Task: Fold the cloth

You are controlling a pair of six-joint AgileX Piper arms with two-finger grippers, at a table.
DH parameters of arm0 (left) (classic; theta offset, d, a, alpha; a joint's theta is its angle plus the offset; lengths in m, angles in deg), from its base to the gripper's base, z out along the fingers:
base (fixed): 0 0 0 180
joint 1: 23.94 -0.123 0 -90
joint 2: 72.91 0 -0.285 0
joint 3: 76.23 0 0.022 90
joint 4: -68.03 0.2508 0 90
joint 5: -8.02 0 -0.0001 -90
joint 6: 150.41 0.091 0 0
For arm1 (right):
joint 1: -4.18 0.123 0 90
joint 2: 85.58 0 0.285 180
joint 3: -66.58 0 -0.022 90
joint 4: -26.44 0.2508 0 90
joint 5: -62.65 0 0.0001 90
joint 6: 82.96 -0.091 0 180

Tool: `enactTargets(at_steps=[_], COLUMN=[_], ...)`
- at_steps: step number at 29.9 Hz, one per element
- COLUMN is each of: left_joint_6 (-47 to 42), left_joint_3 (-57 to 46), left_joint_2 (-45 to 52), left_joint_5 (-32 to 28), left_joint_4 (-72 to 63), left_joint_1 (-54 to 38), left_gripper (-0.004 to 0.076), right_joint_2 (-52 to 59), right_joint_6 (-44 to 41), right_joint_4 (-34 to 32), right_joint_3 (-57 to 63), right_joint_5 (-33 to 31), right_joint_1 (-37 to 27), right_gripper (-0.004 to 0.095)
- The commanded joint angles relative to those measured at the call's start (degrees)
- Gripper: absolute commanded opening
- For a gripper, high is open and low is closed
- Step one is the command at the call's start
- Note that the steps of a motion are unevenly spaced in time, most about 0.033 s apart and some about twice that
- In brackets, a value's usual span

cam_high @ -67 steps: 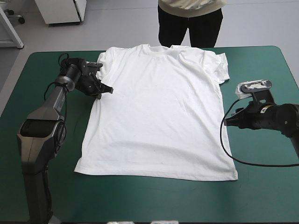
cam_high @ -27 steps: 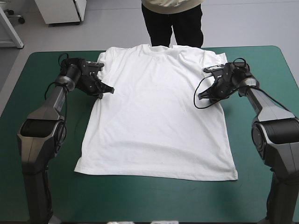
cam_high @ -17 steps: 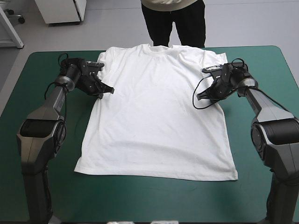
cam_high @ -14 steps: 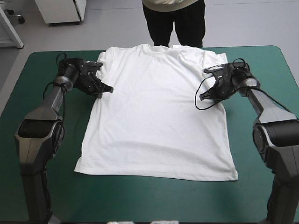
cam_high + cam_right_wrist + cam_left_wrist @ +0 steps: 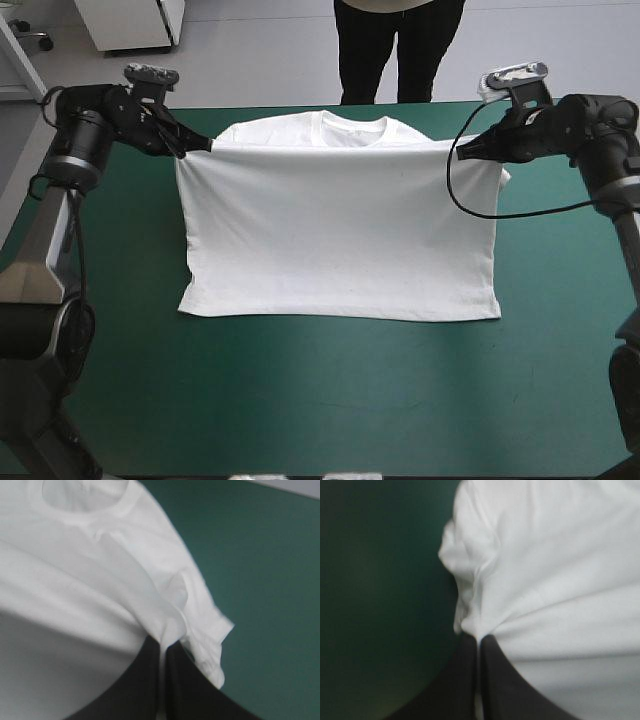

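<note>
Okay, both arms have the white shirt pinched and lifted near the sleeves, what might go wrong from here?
1. The left gripper and right gripper each pinch only a small bit of the T-shirt; it may slip free.
2. The T-shirt hangs stretched between them, lower part on the teal-green cover; uneven arm travel would likely skew the fold.
3. A sleeve dangles beside the right gripper and might bunch inside the fold.

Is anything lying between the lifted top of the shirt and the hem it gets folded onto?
Nothing visible does. The left gripper and right gripper each pinch the T-shirt near a sleeve, and no object shows on its flat lower half or on the table around the hem.
</note>
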Motion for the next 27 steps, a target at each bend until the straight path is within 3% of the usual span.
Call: enactTargets(at_steps=[1, 16, 27], left_joint_6=[-0.1, 1.5, 1.2], left_joint_3=[1.6, 1.6, 1.3], left_joint_2=[9.7, 31.6, 35.4], left_joint_5=[-4.6, -4.4, 5.5], left_joint_4=[0.1, -0.1, -1.2], left_joint_1=[-0.1, -0.1, -0.1], left_gripper=[-0.0009, -0.0009, -0.0009], right_joint_2=[8.0, 30.0, 36.0], right_joint_6=[0.7, 1.1, -0.6], right_joint_4=[0.1, 0.6, -0.5], right_joint_3=[-1.6, -1.6, -1.6], right_joint_5=[3.1, 0.0, -11.1], right_joint_1=[-0.7, -0.7, -0.7], right_gripper=[-0.0013, -0.0013, -0.0013])
